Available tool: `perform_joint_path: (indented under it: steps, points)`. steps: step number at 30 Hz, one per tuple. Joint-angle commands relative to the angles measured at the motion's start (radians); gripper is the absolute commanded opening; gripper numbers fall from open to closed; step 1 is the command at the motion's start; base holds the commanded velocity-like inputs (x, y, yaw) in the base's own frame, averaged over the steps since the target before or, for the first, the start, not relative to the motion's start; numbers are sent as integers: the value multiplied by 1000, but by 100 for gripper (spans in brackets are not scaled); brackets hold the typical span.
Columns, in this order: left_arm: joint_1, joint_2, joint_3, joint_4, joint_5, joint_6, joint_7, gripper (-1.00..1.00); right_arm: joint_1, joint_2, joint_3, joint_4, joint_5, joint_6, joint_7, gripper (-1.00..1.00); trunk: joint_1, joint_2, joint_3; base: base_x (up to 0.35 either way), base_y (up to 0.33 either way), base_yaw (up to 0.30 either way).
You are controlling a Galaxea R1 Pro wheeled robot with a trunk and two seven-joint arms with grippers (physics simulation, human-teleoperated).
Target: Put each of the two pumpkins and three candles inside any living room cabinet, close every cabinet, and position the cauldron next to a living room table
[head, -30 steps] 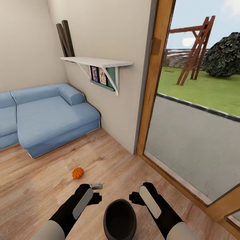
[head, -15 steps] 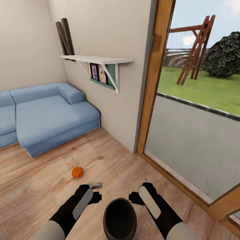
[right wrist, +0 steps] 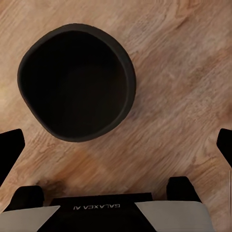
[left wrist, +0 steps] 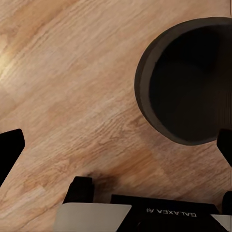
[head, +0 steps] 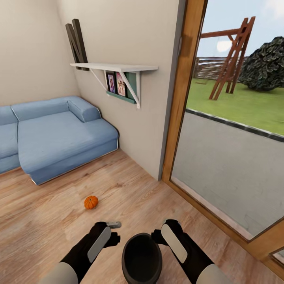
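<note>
Cauldron (head: 142,256) sits on the wooden floor (head: 51,225) right at the robot's near edge, between the two arms, mouth up and empty. Over the last second the whole head view has slid a little: the pumpkin (head: 91,202), sofa and shelf all sit slightly higher and further left than they did, so the camera has moved rather than the things. The arms have drawn in slightly nearer the cauldron's rim. My reading is that the robot is settling itself over the cauldron, with the pumpkin not yet dealt with.

The left end effector (head: 111,238) hovers just left of the cauldron, the right end effector (head: 158,236) just right of it. In each wrist view the two dark fingertips stand at opposite edges of the frame, spread wide, with nothing between them; the cauldron (left wrist: 188,82) lies off to one side of the left pair, and lies ahead of the right pair (right wrist: 77,79), untouched by either.

The pumpkin rests alone on the floor, further off and to the left, well apart from the cauldron. A small grey piece shows at the far side of the left end effector; it is part of the end effector. A blue sofa (head: 55,138) fills the far left, a white wall shelf (head: 114,68) hangs above it, and a glass door with a wooden frame (head: 179,102) stands on the right. Nothing lies between the robot and the pumpkin.
</note>
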Motion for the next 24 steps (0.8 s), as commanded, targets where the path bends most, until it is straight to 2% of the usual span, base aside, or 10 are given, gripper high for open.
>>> perform_joint_path:
  steps: [1,3,9,16,24]
  points:
    - [-1,-6,-3,1,10,1,10,100,-1,0,9,7,-9,-1,-10,100,4,-8,-4,0,0,0]
    - [-1,-17,-5,14,9,1,10,100,-1,0,17,21,-8,-4,-10,100,12,-22,-10,0,0,0]
    - [-1,-24,-7,36,9,-14,10,100,-1,10,22,34,-8,-5,-10,100,35,-64,-29,0,0,0]
    - [-1,-25,-9,40,-1,-23,-45,100,-1,19,23,37,-8,-4,-10,100,61,-113,-51,0,0,0]
    - [-1,-25,-9,40,-4,-32,-55,100,-1,20,23,38,-8,-4,-10,100,92,-169,-76,0,0,0]
